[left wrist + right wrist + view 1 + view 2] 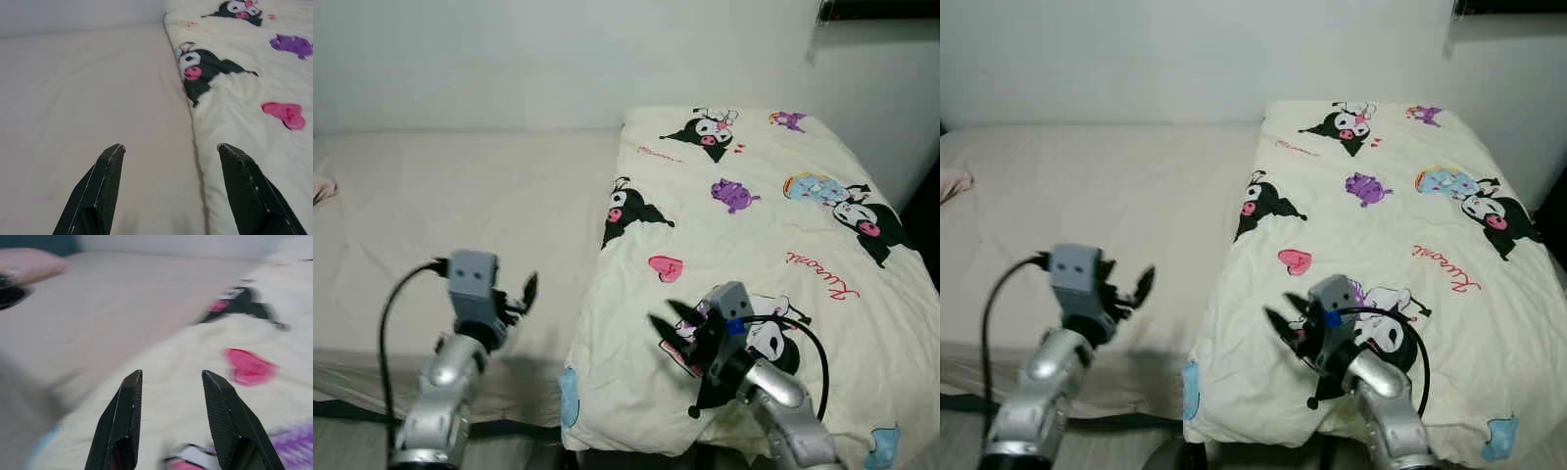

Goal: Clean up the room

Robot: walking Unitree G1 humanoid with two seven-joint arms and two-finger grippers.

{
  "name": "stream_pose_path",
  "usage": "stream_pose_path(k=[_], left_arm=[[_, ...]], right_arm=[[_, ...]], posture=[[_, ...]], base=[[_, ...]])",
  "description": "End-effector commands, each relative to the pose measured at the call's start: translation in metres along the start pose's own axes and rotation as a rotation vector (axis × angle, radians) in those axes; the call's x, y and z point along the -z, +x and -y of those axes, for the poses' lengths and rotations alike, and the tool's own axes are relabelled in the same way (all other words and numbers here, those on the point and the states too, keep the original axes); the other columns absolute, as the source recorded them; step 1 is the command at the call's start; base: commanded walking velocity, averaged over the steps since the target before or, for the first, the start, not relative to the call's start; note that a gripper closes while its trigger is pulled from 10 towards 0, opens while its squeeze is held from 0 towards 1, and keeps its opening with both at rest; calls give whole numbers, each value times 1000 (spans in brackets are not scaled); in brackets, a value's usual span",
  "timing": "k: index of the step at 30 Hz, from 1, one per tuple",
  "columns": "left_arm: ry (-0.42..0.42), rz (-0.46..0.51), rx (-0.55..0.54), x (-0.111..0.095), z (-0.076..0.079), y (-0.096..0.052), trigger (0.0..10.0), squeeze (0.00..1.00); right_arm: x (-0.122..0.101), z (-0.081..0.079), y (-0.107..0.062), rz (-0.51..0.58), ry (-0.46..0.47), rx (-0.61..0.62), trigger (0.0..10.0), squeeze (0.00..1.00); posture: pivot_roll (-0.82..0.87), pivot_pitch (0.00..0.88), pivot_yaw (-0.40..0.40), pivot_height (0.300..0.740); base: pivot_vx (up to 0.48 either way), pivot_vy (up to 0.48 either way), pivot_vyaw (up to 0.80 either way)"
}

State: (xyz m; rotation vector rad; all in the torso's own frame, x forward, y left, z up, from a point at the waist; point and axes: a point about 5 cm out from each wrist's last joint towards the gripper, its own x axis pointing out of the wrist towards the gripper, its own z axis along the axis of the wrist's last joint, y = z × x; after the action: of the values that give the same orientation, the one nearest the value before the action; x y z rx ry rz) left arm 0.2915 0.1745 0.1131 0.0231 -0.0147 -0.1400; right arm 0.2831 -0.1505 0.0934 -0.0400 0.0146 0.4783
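2 grippers hover spread and empty — the left gripper point(514, 297) over the bare mattress point(460, 215), the right gripper point(674, 333) over the cartoon-print blanket point(754, 245) covering the bed's right half. Soft, floppy, light — probably best pinched at its near edge.

- My left end effector point(514, 297), lower left of the frame, has matt black plastic fingers point(100, 186) on a brushed silver metal arm.
- My right end effector point(677, 331), lower middle, has the same matt black fingers point(222, 421).
- The quilt point(754, 255) on the right is soft, matt printed cloth, lightly creased.
- The bed point(460, 215) sheet on the left is plain cream cloth, smooth and matt.
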Motion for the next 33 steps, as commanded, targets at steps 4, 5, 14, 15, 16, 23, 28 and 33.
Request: stream_pose_path(k=[4,5,14,15,16,23,28,33], left_arm=[[12,-8,-32,7,1,0,10000,0],[14,-7,-38,8,3,0,10000,0],[19,3,-4,8,13,3,10000,0],[20,11,4,7,15,4,10000,0],[22,16,7,7,16,4,10000,0],[8,30,23,8,24,4,10000,0],[2,33,38,8,29,3,10000,0],[2,40,47,8,31,3,10000,0]], right_arm=[[10,10,-9,-18,17,210,10000,0],[11,11,-12,-18,30,255,10000,0],[16,6,-15,-13,43,298,10000,0],[16,6,-15,-5,42,307,10000,0],[16,6,-16,-1,41,313,10000,0],[19,5,-13,-14,20,343,10000,0],[19,2,-11,-15,29,350,10000,0],[19,0,-8,-9,30,345,10000,0]], posture=[[25,6,34,605],[15,0,39,605],[2,0,41,605],[1,0,40,610],[1,0,40,615],[2,0,36,645],[2,0,34,670],[3,0,33,695]], base=[[0,0,0],[0,0,0],[0,0,0],[0,0,0],[0,0,0],[0,0,0],[0,0,0],[0,0,0]])
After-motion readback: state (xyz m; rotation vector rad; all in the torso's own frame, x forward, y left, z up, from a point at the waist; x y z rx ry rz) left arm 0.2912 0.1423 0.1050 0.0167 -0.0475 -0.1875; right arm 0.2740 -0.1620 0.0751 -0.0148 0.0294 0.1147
